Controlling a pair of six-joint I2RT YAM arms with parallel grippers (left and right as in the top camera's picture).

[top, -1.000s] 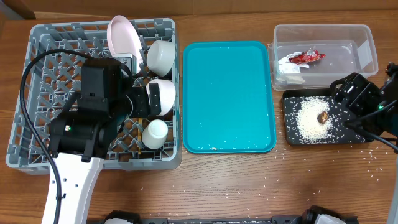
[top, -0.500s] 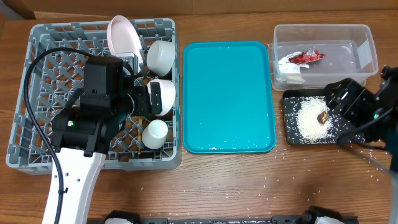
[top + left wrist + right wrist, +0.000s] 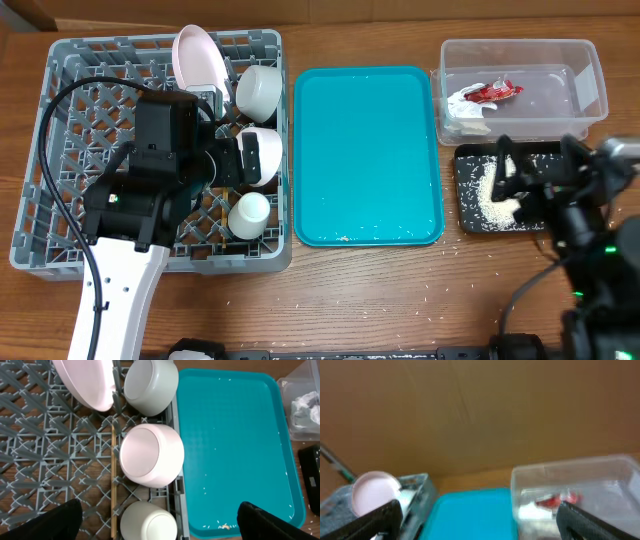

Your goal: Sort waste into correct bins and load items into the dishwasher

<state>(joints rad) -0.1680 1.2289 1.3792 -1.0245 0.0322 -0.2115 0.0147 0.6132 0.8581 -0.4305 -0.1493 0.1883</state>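
- Left end effector (image 3: 245, 160): wide open, empty, over the dish rack (image 3: 60, 120) holding the plate (image 3: 198, 58), bowls (image 3: 258, 90), cup (image 3: 250, 213) and chopsticks (image 3: 113, 475).
- Right end effector (image 3: 515, 180): spread wide, holding nothing, seemingly above the black tray (image 3: 465, 215) of rice (image 3: 490, 195).
- Wrapper (image 3: 493, 92) and paper scrap (image 3: 465, 110) lie in the clear tub (image 3: 590, 60).

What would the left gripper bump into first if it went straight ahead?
Probably the middle white bowl, on its side in the dish rack, centred ahead of the left gripper; depth is unclear.

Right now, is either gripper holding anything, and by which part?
Nothing is held: the left gripper is open above the dish rack, the right gripper open and empty.
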